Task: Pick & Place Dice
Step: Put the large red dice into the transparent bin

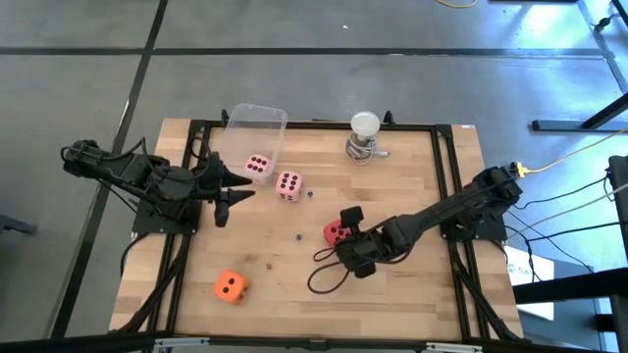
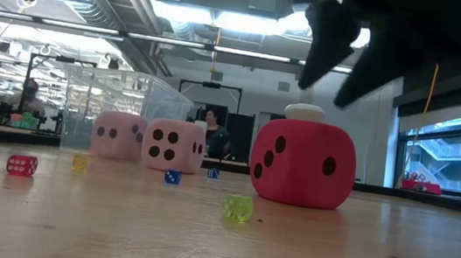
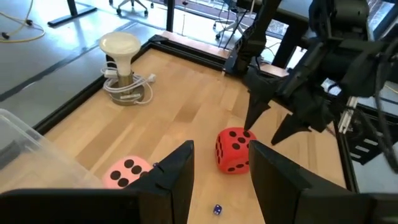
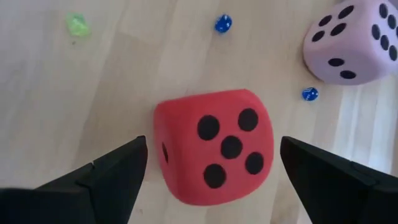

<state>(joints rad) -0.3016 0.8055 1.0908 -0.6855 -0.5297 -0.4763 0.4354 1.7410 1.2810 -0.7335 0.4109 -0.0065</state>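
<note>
Red soft foam die (image 1: pixel 335 232) just beside right hand (image 1: pixel 345 225) on wooden desk (image 1: pixel 412 284). From right wrist: centred between spread, released fingers (image 4: pixel 112 171), untouched. Approach step; next: lower, then clench. Left hand (image 1: pixel 222 191) partly shut, waiting.

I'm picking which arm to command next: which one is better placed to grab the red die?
Right. The right gripper hangs open directly over the red die, jaws on either side. The left gripper sits farther off, near the pink dice.

Bright ceiling strip lights (image 2: pixel 218 15) glare overhead; the near tabletop (image 2: pixel 198 248) blurs; shadows stay soft.
</note>
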